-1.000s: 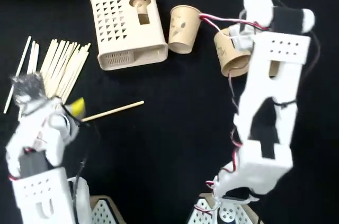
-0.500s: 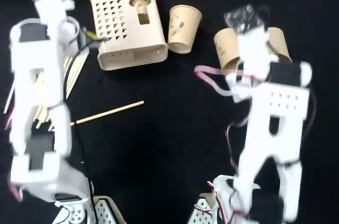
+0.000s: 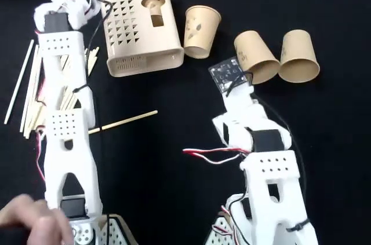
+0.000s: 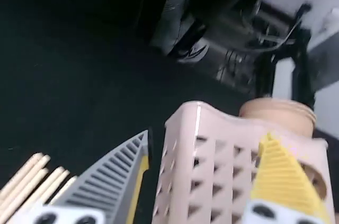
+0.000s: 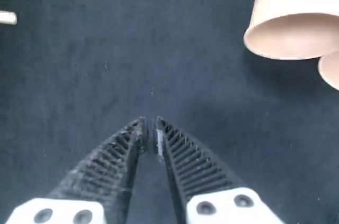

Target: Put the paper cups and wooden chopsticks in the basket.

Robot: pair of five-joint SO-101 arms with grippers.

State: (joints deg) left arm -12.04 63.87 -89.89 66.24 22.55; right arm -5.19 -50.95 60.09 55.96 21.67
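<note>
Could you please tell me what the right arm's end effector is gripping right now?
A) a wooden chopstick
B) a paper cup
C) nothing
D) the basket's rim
C: in the right wrist view the right end effector is closed with nothing between its fingers, above the black table, and the nearest paper cup lies apart from it.

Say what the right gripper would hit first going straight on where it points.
Likely the bare black table: the right gripper, shut, aims at it, with the nearest paper cup off to one side. Depth unclear.
</note>
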